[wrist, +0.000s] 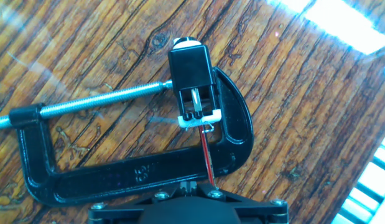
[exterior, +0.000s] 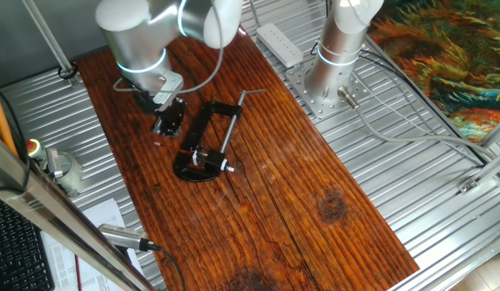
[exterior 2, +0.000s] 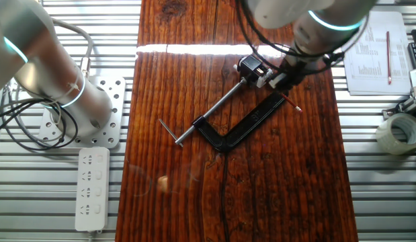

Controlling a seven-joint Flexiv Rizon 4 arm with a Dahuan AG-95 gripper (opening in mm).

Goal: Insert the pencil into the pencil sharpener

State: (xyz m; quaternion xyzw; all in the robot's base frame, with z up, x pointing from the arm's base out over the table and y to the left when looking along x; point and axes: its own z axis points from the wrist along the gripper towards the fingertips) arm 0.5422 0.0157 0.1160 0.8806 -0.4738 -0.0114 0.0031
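Note:
The pencil is a thin dark-red stick. In the hand view it runs from under my gripper up to the white mouth of the pencil sharpener, a small black block at the end of the clamp's screw. In the other fixed view its pale rear end sticks out behind my gripper, in line with the sharpener. The fingers stand close together above the pencil. In the one fixed view my gripper hangs left of the clamp, and the pencil is just a thin red line.
The black C-clamp lies flat on the wooden table with its silver screw rod pointing left; it also shows in both fixed views. A power strip, the arm's base, a tape roll and papers lie off the wood.

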